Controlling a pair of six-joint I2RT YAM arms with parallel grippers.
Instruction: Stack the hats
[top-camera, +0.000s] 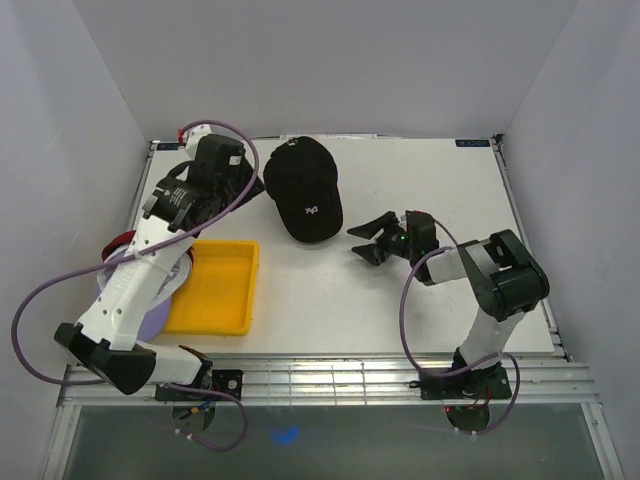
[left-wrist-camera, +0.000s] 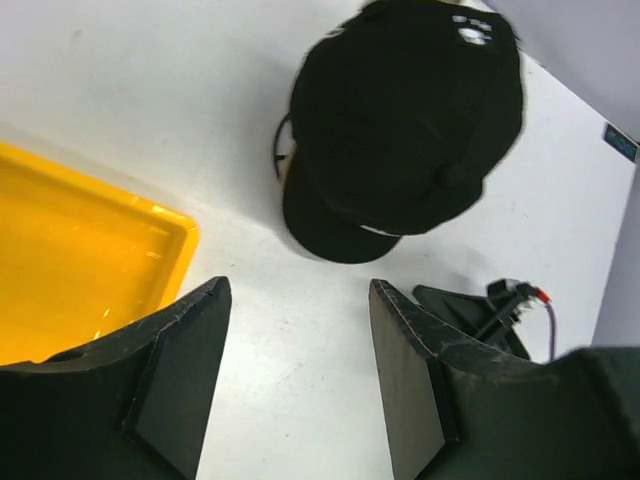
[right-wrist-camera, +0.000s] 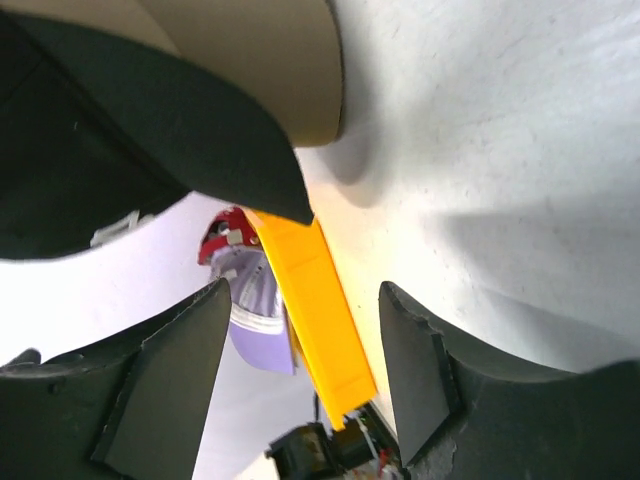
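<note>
The lavender cap (top-camera: 152, 322) and red cap (top-camera: 117, 242) lie far left by the tray (top-camera: 250, 285), not yet stacked. The left gripper (left-wrist-camera: 298, 290) hovers wide near the black cap (top-camera: 305, 190), which covers the tan cap (right-wrist-camera: 270, 60). The right gripper (top-camera: 365, 240) is wide too. The next move is likely fetching the lavender cap.

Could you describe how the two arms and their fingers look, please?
The left arm and right arm have white links with black joints. A purple cable loops along each. The left gripper and right gripper carry black, flat, wedge-shaped fingers; a small green light glows near the right one.
</note>
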